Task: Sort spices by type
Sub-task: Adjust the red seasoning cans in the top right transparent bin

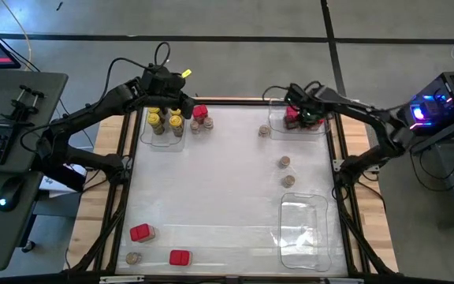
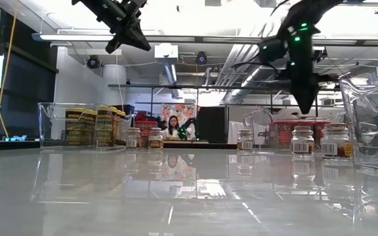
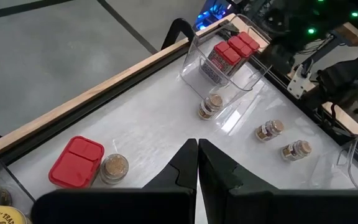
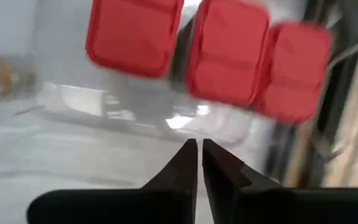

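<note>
Yellow-lidded jars (image 1: 164,120) stand in a clear tray (image 1: 144,136) at the far left. Beside that tray are a red box (image 3: 76,160) and two brown-lidded jars (image 3: 114,167). Three red boxes (image 4: 225,53) stand in a clear tray (image 1: 321,130) at the far right. My left gripper (image 3: 196,146) hangs shut and empty above the far-left tray. My right gripper (image 4: 199,146) is shut and empty, pointing down just above the red boxes' tray. Loose brown-lidded jars (image 1: 284,162) stand on the table's right half.
An empty clear tray (image 1: 304,229) lies at the near right. Two red boxes (image 1: 140,233) (image 1: 180,257) and a jar (image 1: 133,258) sit near the front left. One jar (image 1: 264,131) stands just left of the red boxes' tray. The table's middle is bare.
</note>
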Available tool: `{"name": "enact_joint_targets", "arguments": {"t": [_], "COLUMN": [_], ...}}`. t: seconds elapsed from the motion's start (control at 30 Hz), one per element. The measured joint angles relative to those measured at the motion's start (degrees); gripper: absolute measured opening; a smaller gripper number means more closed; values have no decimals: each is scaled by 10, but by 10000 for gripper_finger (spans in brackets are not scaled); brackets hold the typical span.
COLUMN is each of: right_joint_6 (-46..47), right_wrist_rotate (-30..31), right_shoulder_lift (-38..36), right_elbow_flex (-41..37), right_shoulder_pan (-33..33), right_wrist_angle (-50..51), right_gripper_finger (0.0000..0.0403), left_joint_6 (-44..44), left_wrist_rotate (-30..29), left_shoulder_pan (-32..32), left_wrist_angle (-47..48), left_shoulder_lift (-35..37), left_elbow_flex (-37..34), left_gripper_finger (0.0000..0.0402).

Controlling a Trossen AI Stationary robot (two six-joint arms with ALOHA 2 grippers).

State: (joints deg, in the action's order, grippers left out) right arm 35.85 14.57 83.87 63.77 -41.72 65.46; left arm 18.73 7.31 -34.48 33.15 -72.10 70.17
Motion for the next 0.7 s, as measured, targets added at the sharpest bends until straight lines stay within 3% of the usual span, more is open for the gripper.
{"name": "enact_joint_targets", "arguments": {"t": [0.2,0.7], "right_joint_6": [33,27], "right_wrist_rotate": [-14,-14], "right_shoulder_lift": [-51,12], "right_elbow_flex": [-72,-97], "right_shoulder_pan": [-24,-71], "right_wrist_angle": [-62,-179], "right_gripper_finger": [4,1], "left_joint_6": [-3,7], "left_wrist_rotate": [0,0], "left_shoulder_pan": [0,0], "left_wrist_angle": [-2,-4], "left_shoulder_lift": [0,0], "left_elbow_flex": [0,0], "left_gripper_finger": [0,0]}}
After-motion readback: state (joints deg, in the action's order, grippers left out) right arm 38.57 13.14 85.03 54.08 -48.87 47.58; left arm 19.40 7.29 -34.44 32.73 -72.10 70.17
